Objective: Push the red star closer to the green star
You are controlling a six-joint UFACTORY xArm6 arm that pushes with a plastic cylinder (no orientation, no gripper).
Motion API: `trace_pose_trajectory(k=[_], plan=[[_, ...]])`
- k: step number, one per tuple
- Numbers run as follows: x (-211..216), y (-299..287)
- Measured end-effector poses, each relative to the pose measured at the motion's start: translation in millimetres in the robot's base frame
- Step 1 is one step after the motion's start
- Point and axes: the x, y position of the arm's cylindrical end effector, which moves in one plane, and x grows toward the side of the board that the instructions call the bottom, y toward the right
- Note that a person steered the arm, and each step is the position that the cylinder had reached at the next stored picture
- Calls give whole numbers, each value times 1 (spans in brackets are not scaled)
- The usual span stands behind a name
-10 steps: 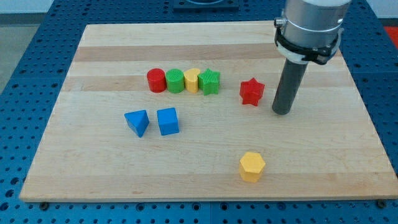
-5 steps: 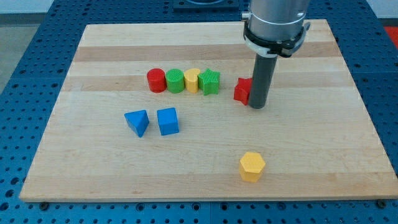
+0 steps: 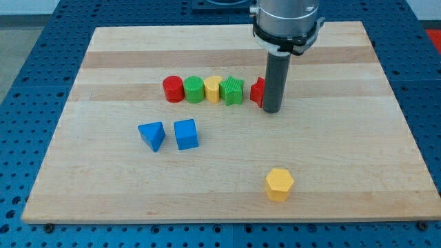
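Hidden in part behind the dark rod: the red star, about its left half showing at nine o'clock of my tip. Cannot tell whether touching the rod. Cut off by the view's top at twelve o'clock: the arm's grey housing. In view down to its near edge: the wooden board. Cropped at every edge: the blue perforated table.
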Motion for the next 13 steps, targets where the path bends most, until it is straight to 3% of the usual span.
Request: trace_pose_trajectory(k=[4, 6, 8, 13], plan=[[-8, 0], [17, 30], [-23, 81], [-45, 46]])
